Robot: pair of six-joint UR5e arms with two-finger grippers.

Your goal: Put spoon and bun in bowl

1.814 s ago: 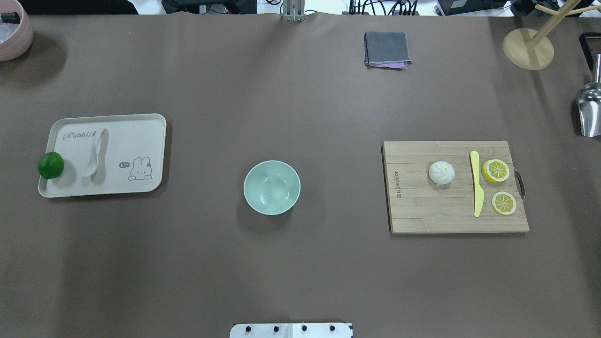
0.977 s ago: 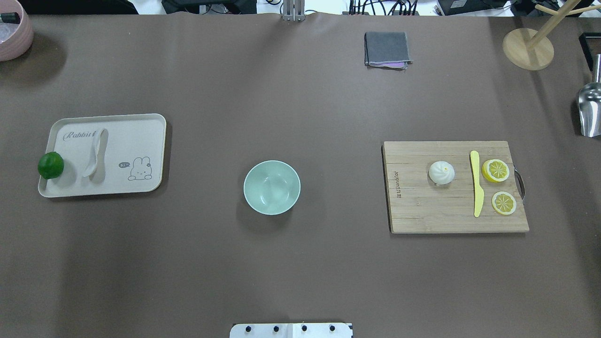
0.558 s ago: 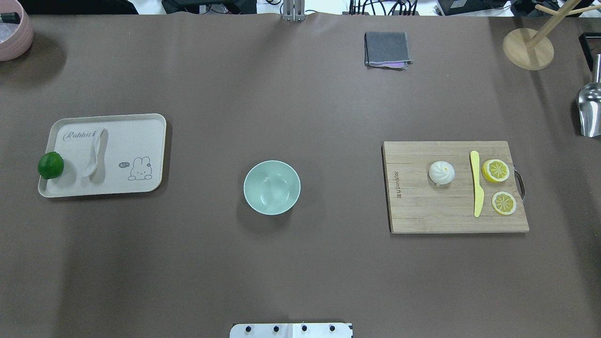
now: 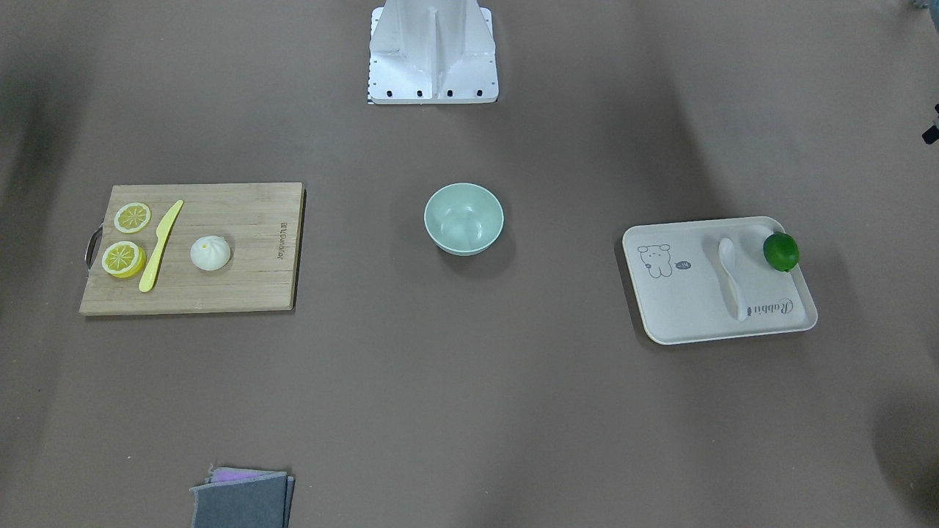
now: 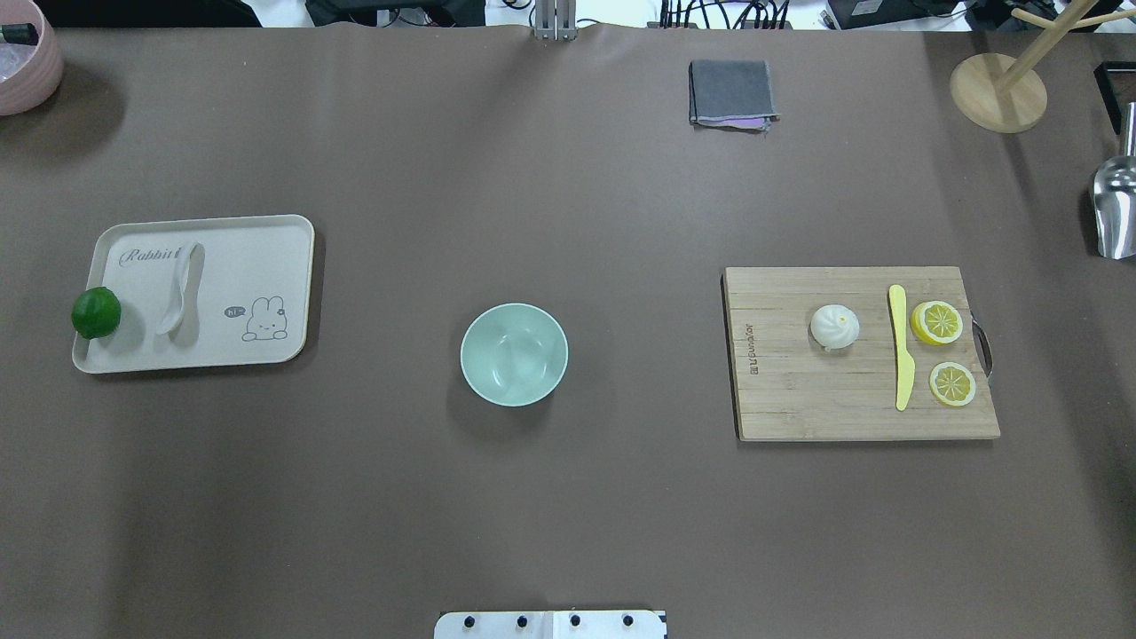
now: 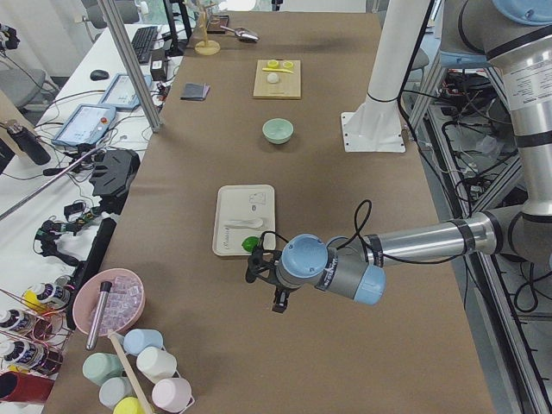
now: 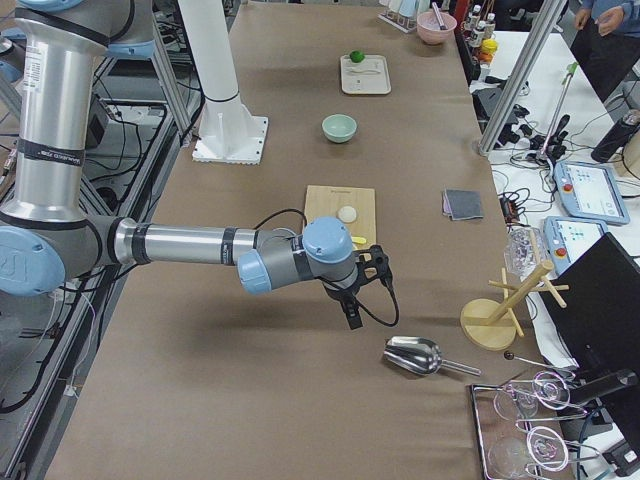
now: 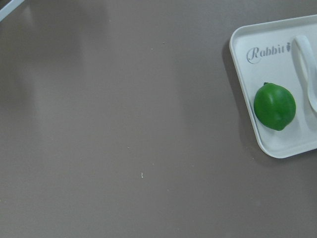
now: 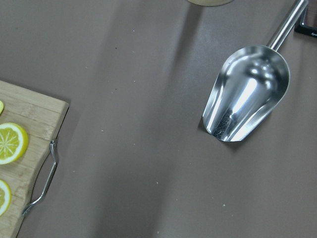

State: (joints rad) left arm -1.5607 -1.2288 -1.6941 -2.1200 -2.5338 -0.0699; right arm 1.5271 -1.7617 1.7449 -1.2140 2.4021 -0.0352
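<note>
Spoon (image 5: 180, 288) on rabbit tray (image 5: 266, 257), bun (image 5: 834, 326) on cutting board (image 5: 799, 399); my left gripper (image 6: 279, 302), right gripper (image 7: 353, 318): wide open and empty.

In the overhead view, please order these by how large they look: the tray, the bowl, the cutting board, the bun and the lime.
1. cutting board
2. tray
3. bowl
4. bun and lime, which look about alike

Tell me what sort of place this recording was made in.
Most likely a robotics lab staged as a kitchen: an industrial arm reaches over a brown table, a control tablet and cables lie beside it, and lemon slices sit on a cutting board.
</note>
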